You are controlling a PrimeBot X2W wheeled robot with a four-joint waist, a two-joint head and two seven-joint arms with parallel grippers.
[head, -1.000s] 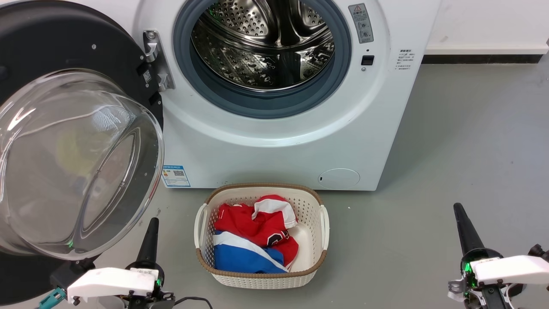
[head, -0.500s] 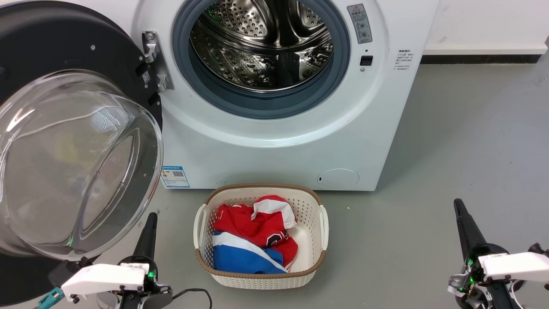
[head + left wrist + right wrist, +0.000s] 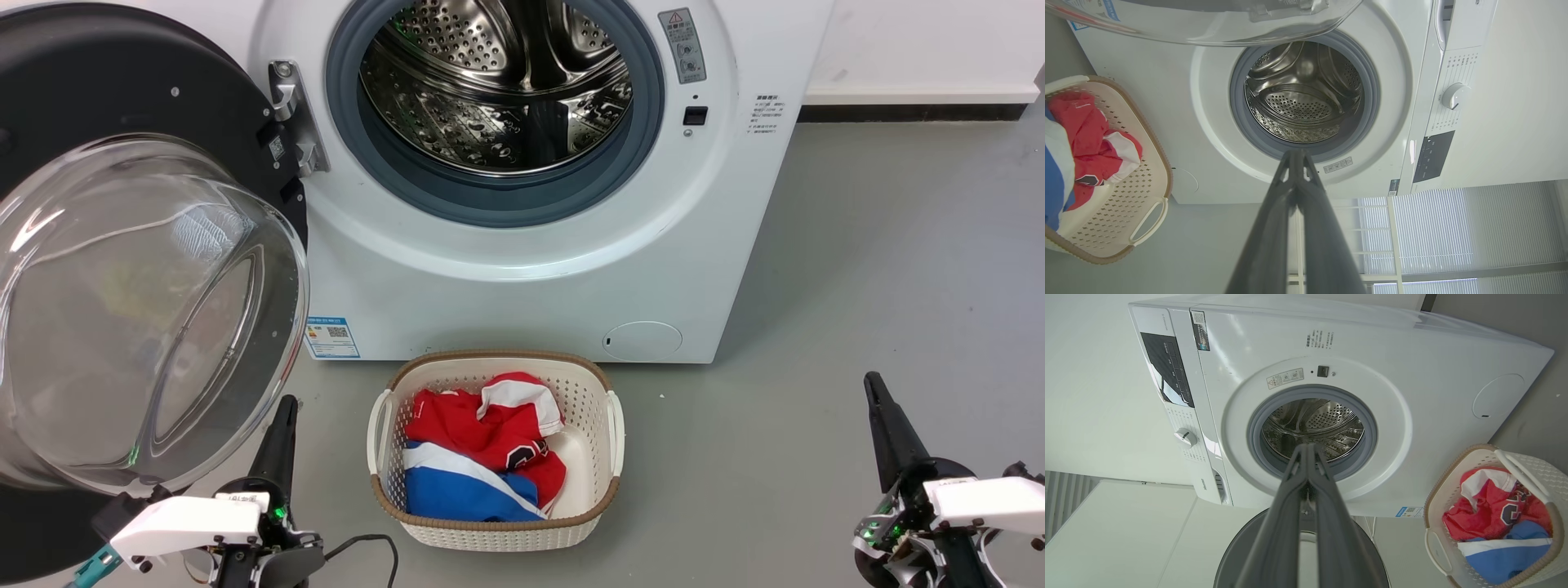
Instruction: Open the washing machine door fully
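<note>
1. The washing machine door (image 3: 139, 286) stands swung wide on its hinge (image 3: 294, 114), off to the robot's left of the washing machine (image 3: 522, 278). Its glass bowl bulges out into the room and its black rim is well clear of the opening.
2. To my eye the job is done or all but done, since the mouth is completely uncovered. I cannot tell whether the hinge has any travel left, so at most a last outward nudge remains.
3. The left gripper (image 3: 286, 408) sits low, near the bowl's lower edge, with its fingers pressed together on nothing.
4. The right gripper (image 3: 878, 392) hangs low over the floor (image 3: 857, 245) at the far side, well apart from the door, and its fingers are likewise closed and empty.
5. The drum (image 3: 498, 82) shows bare perforated steel, with nothing lying in the part I can see.
6. The basket (image 3: 498, 358) rests on the floor just in front of the washer, below the mouth. It holds crumpled red, white and blue clothing (image 3: 482, 441) that lies below its rim
</note>
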